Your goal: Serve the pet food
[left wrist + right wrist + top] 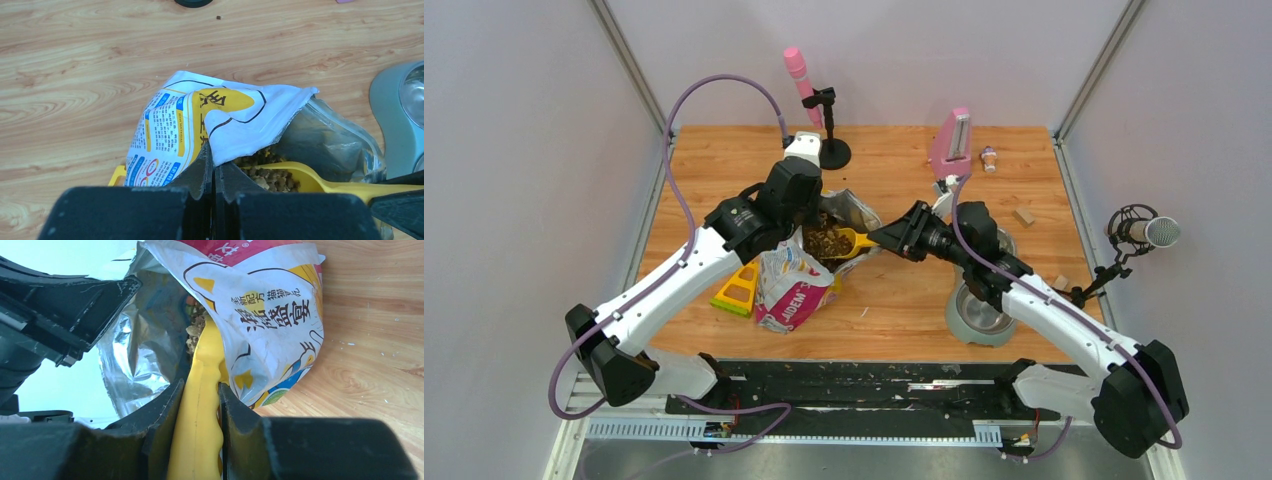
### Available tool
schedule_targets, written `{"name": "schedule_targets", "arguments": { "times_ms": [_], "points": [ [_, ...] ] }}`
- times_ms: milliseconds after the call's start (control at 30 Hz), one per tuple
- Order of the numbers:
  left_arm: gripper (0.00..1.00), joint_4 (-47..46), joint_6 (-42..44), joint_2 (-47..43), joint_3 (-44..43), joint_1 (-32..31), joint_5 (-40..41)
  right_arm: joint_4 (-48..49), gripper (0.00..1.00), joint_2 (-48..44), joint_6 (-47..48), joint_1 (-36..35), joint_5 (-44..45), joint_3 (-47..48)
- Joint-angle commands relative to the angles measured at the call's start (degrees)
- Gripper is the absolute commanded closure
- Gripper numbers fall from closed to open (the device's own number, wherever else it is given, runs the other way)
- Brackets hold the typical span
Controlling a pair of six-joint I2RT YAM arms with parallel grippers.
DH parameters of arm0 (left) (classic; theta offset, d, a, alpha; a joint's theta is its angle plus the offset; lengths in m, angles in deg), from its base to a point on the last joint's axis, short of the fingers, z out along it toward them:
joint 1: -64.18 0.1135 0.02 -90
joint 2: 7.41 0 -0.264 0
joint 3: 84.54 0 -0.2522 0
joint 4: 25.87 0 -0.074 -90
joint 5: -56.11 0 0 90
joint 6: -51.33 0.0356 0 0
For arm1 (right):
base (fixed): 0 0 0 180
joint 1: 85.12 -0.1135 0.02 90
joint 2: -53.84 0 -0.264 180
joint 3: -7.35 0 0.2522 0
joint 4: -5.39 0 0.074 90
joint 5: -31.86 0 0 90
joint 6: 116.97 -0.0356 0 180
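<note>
The pet food (826, 240) is brown kibble filling the open mouth of the printed bag (794, 285) near the table's middle. It also shows in the left wrist view (272, 177) inside the yellow scoop (320, 182). My left gripper (214, 159) is shut on the bag's white top edge (250, 117) and holds the mouth open. My right gripper (199, 390) is shut on the yellow scoop's handle (202, 405), with the scoop's bowl down in the kibble (196, 327) inside the foil-lined bag. The grey pet bowl (979, 315) stands under my right arm.
A yellow-green triangular tool (737, 290) lies left of the bag. A pink mic on a black stand (809, 95), a pink box (951, 140), a small bottle (989, 157) and wooden blocks (1024, 216) stand at the back and right. Loose pellets lie near the bag.
</note>
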Motion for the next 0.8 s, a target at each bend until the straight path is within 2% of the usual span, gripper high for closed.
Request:
{"name": "schedule_targets", "arguments": {
  "times_ms": [0,500,633,767],
  "points": [
    [1.0,-3.76,-1.23,-4.17,-1.0,-0.5,1.93,6.37,1.0,-3.79,-4.78,0.54,1.47,-2.14],
    [1.0,-6.2,-0.04,-3.97,0.21,-0.4,2.58,7.45,1.0,-14.27,-7.96,2.14,10.41,-8.09],
    [1.0,-7.43,0.11,-4.53,0.91,-0.4,1.6,11.5,1.0,-15.49,-9.71,2.27,10.81,-10.34],
    [1.0,-7.47,-0.02,-4.67,1.07,-0.43,1.95,10.65,1.0,-15.18,-10.0,2.23,10.95,-10.05]
  ]
}}
